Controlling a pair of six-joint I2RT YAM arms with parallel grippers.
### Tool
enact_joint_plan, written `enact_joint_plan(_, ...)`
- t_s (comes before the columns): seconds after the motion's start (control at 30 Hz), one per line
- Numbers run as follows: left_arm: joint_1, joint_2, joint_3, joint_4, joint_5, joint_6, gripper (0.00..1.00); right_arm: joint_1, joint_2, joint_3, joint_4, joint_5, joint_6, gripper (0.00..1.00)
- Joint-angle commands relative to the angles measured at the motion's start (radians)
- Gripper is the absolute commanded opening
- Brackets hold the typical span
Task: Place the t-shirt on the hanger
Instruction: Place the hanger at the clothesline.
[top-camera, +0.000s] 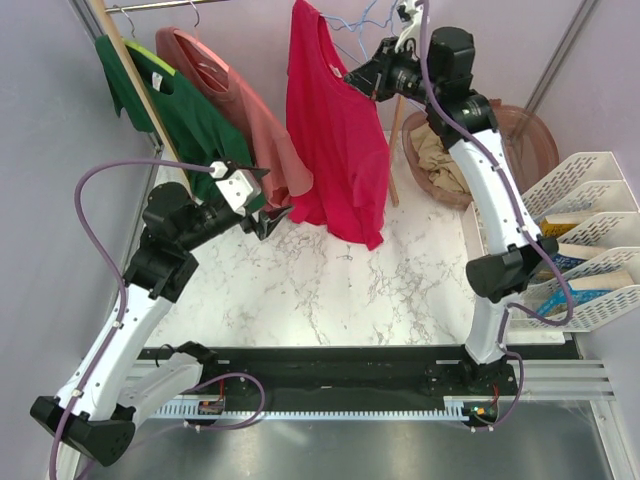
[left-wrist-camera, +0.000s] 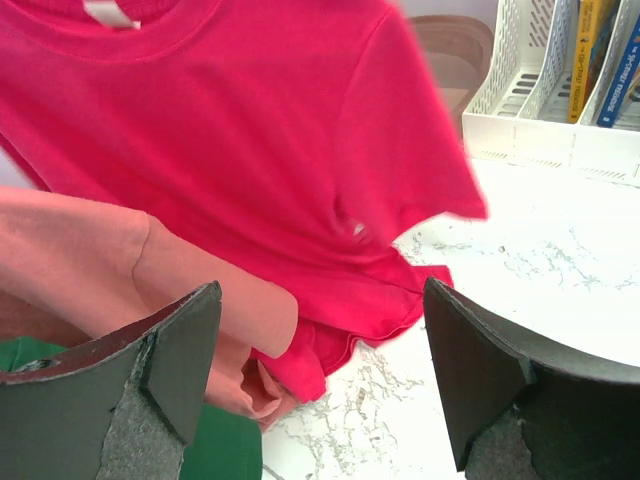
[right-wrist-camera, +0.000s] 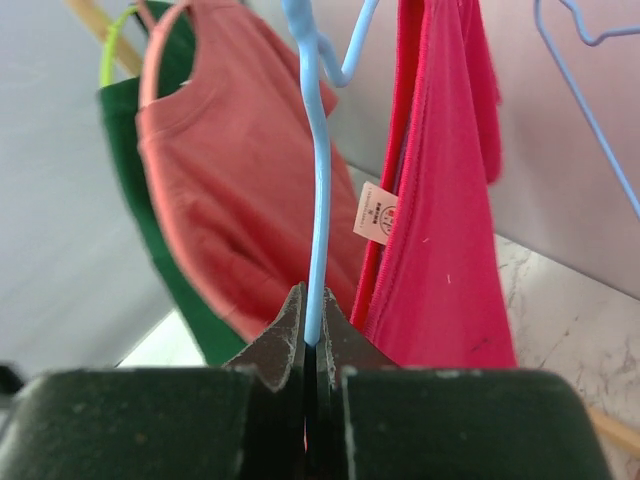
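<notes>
While right hand (right-wrist-camera: 312, 335) pinches the hanger (right-wrist-camera: 319, 200), t-shirt (top-camera: 335, 130) hangs beside salmon shirt (top-camera: 245, 105), green shirt (top-camera: 185, 110) beyond, left hand (top-camera: 270, 195) released

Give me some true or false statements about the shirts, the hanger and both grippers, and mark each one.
1. The right gripper is shut on the pale-blue hanger. True.
2. The left gripper is holding the red t-shirt. False: its jaws are open and empty, with the shirt beyond them.
3. In the top view the green shirt hangs to the right of the t-shirt. False: it hangs at the far left, past the pink shirt.
4. White file trays stand at the right edge of the table. True.
</notes>
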Motion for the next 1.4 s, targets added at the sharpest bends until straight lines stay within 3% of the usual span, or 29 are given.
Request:
enact_joint_plan(0.0,0.004,-0.052,-0.028,0.035,-0.031,-0.042,0.88,0.046,0.049,0.068,0.158,0.116,-0.010,0.00)
enact_joint_plan(0.4,0.004,-0.099,-0.077,0.034,-0.060,-0.042,0.88,0.065,0.151,0.079,0.342,0.199,-0.044,0.00)
enact_joint_plan(1.27,0.004,-0.140,-0.103,-0.012,-0.086,-0.020,0.88,0.094,0.329,0.160,0.423,0.280,-0.119,0.00)
enact_joint_plan(1.37,0.004,-0.140,-0.108,-0.015,-0.096,-0.019,0.88,0.100,0.340,0.166,0.446,0.288,-0.127,0.14)
